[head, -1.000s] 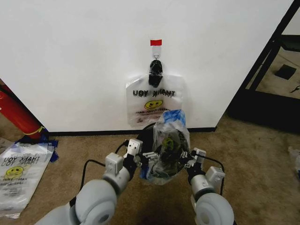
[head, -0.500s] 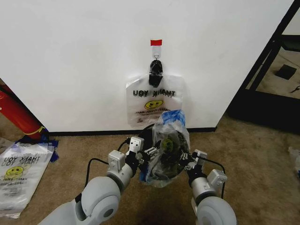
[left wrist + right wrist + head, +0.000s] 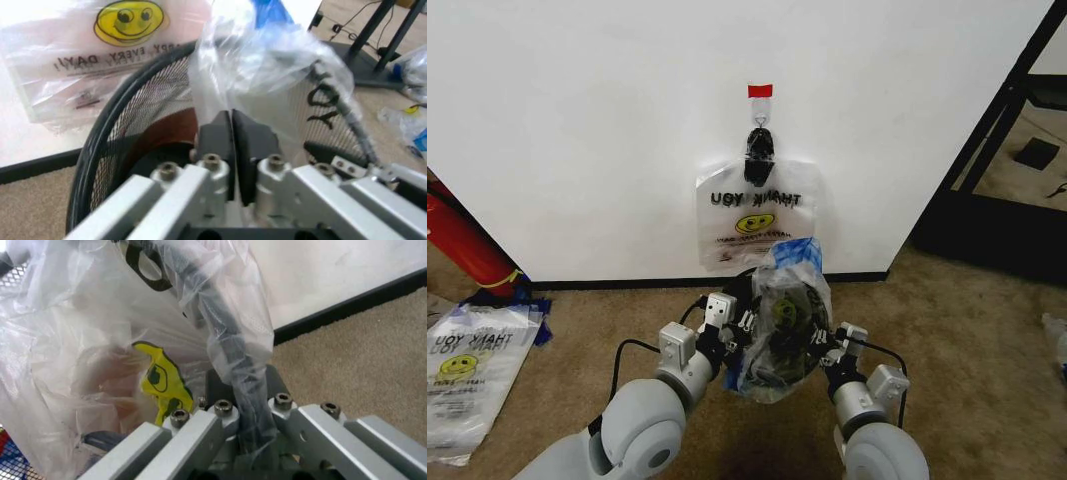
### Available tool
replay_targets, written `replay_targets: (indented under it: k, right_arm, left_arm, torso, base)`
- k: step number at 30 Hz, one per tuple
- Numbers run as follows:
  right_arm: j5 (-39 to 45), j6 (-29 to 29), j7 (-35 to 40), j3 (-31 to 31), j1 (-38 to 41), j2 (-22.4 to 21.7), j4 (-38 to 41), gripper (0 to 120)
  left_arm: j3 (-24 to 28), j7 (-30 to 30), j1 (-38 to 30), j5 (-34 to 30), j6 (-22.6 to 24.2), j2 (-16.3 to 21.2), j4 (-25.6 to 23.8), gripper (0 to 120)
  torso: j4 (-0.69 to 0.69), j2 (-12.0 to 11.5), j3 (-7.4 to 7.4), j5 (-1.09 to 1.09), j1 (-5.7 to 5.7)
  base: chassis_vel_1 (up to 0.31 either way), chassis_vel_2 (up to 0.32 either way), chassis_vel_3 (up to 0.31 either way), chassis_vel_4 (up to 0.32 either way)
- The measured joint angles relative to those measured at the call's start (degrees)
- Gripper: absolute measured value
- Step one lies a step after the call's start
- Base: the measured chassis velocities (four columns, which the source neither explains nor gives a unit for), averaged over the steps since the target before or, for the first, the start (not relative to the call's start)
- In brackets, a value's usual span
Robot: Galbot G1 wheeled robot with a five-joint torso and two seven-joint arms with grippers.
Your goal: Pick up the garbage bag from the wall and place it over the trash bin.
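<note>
The garbage bag (image 3: 784, 315), thin clear plastic with a yellow smiley and blue patches, is stretched between both grippers over the trash bin (image 3: 735, 292). The bin is black mesh and stands against the wall (image 3: 607, 120). My left gripper (image 3: 745, 325) is shut on the bag's edge just inside the bin's rim (image 3: 107, 122); its fingers (image 3: 217, 137) are pressed together. My right gripper (image 3: 827, 345) is shut on the bag where the plastic wraps the black rim (image 3: 230, 347). Most of the bin is hidden behind the bag.
A second THANK YOU bag (image 3: 752, 210) hangs from the black hook (image 3: 759, 143) under the red tape (image 3: 760, 91). A red cylinder (image 3: 462, 240) leans at the left, with loose bags (image 3: 467, 365) on the carpet. A black stand (image 3: 997, 140) is at the right.
My right gripper has edged slightly back from the wall with the bag, and the bag has sunk a little lower around the bin.
</note>
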Motion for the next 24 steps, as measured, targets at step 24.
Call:
replay_targets:
  k: [24]
  right_arm:
    - [0.37,-0.25,0.27,-0.01,-0.03,0.32,-0.15,0]
  left_arm:
    - [-0.51,-0.54,1.35,1.64,1.0,0.71,-1.76,13]
  torso:
    - [0.0,0.0,0.0,0.0,0.0]
  base:
    - [0.0,0.0,0.0,0.0]
